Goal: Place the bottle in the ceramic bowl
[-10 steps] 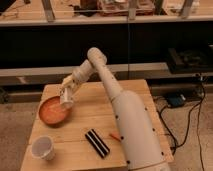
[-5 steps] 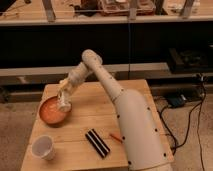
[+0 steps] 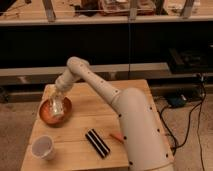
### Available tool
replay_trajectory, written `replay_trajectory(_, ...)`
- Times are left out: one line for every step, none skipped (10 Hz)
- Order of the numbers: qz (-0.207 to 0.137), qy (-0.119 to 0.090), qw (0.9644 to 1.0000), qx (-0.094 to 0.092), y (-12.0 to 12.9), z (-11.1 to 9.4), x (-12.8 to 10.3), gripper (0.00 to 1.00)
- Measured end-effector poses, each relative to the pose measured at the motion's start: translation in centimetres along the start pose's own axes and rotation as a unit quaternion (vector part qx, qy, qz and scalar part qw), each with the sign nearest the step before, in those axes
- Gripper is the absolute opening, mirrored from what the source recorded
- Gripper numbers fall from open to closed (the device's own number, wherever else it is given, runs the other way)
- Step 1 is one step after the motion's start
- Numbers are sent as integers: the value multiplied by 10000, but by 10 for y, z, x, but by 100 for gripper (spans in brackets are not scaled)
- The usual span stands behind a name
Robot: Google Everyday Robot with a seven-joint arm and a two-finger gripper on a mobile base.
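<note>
Nearest us, in front of the ceramic bowl point(image 3: 54, 111), stands a white cup point(image 3: 43, 147). Over the bowl's middle we hold the bottle point(image 3: 56, 106) low, the gripper point(image 3: 58, 98) clamped on it. What remains, we judge: release and withdraw.

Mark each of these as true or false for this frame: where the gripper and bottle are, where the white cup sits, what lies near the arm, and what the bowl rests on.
1. The gripper is over the ceramic bowl with the bottle at it. True.
2. The white cup stands inside the bowl. False: it stands on the wooden table, nearer the front edge than the bowl.
3. A dark striped block lies on the table between the cup and the arm. True.
4. The bowl sits at the table's right edge. False: it is at the left side.
5. A small orange item lies beside the block. True.
</note>
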Motion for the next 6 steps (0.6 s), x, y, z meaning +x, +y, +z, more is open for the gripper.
replay_trajectory(-74,83,9999,-82,-3,7,1,2)
replay_trajectory(-86,257,9995,-166,-4,12,2,11)
replay_trajectory(-59,402,9989,-246,-2,12,3,22)
replay_trajectory(-36,490,9983,-297,0,11,3,30)
replay_trajectory(-5,586,9977,-354,2,9,4,42)
replay_trajectory(13,621,9973,-390,3,8,5,54)
